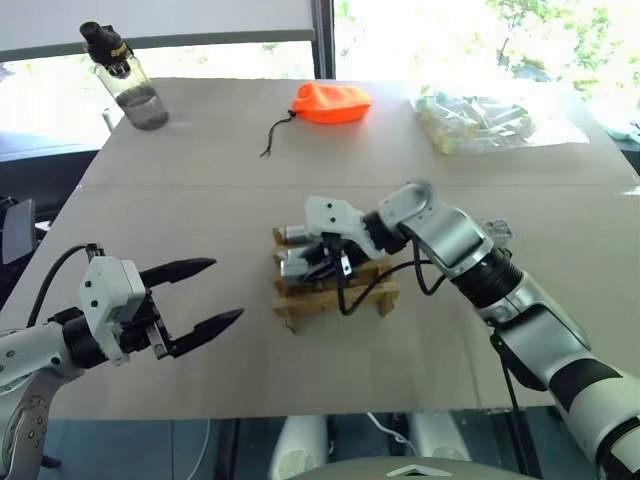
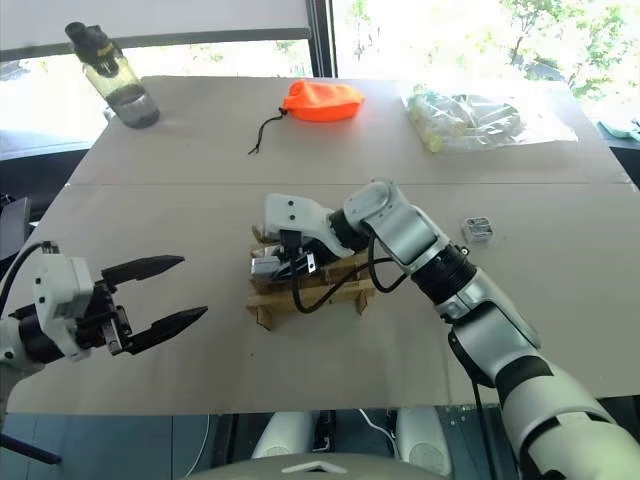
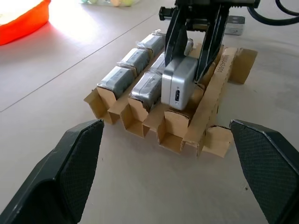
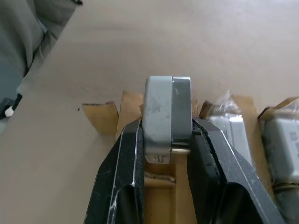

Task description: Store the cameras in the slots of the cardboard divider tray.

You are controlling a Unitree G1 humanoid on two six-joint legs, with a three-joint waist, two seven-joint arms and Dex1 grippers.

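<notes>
The cardboard divider tray lies mid-table, and several plastic-wrapped silver cameras rest in its far rows. My right gripper hangs over the tray, shut on one silver-grey camera. It holds that camera upright, its lower edge at a slot in the near row. In the right wrist view both black fingers clamp the camera's sides. My left gripper stands open to the tray's left, pointing at it with nothing between its fingers. Another small camera lies loose on the table to the right of the tray.
At the table's far side lie an orange drawstring pouch in the middle and a clear plastic bag of pale items to the right. A water bottle stands at the far left corner. The table's front edge runs nearer to me than my left gripper.
</notes>
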